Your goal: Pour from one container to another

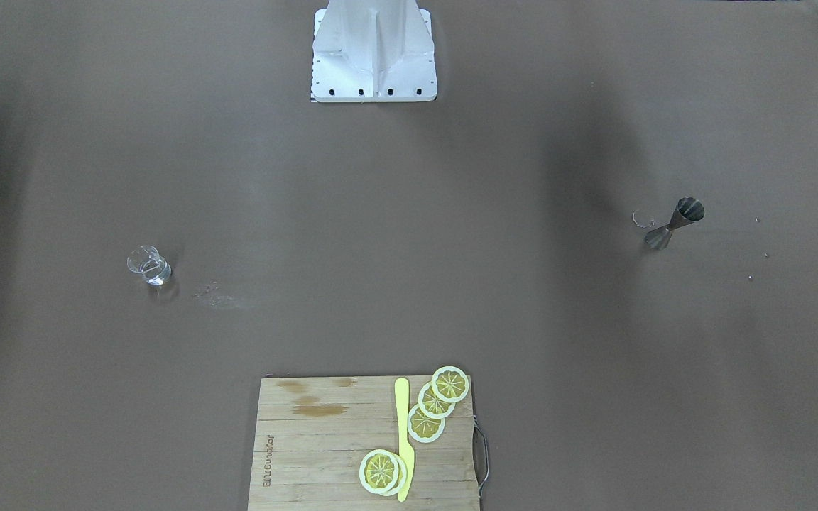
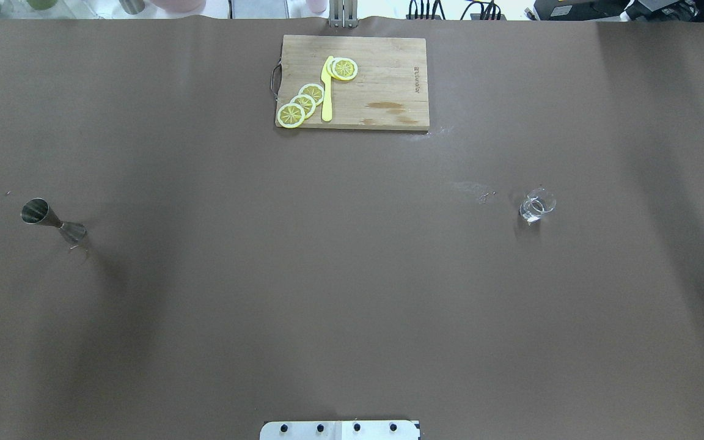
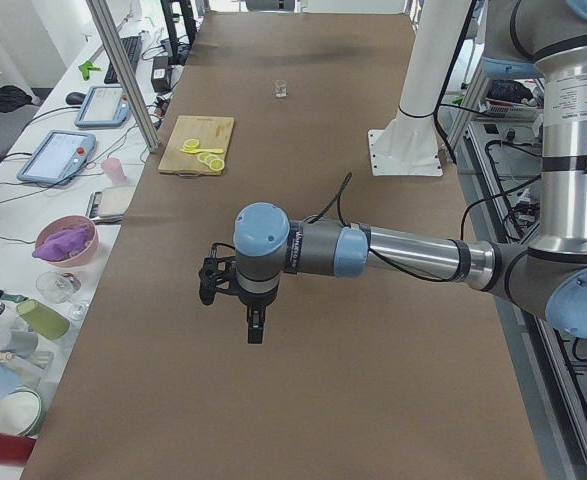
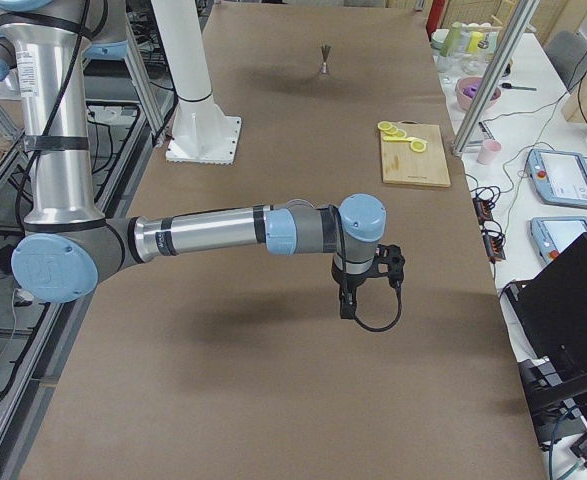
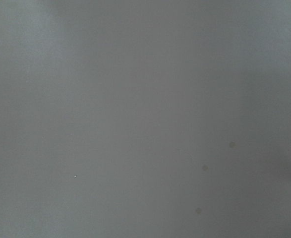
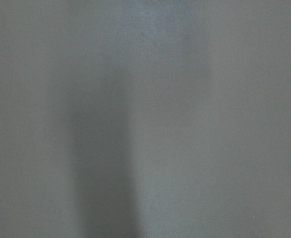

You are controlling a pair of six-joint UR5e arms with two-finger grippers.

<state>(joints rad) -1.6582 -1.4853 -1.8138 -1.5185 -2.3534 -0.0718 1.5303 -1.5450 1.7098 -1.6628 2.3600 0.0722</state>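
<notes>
The metal jigger (image 1: 673,223) (image 2: 52,220) stands upright on the brown table at the robot's left side, and it shows small and far in the exterior right view (image 4: 325,60). The clear glass (image 1: 148,265) (image 2: 536,205) (image 3: 281,89) stands at the robot's right side, far from the jigger. Both arms hover above the table. My left gripper (image 3: 256,325) and right gripper (image 4: 346,305) show only in the side views, so I cannot tell whether they are open or shut. Both wrist views show only bare table covering.
A wooden cutting board (image 1: 309,454) (image 2: 388,73) with lemon slices (image 2: 303,101) and a yellow knife (image 2: 327,91) lies at the far middle edge. The white robot base (image 1: 373,64) stands at the near middle. Cluttered benches (image 3: 63,240) run along the operators' side.
</notes>
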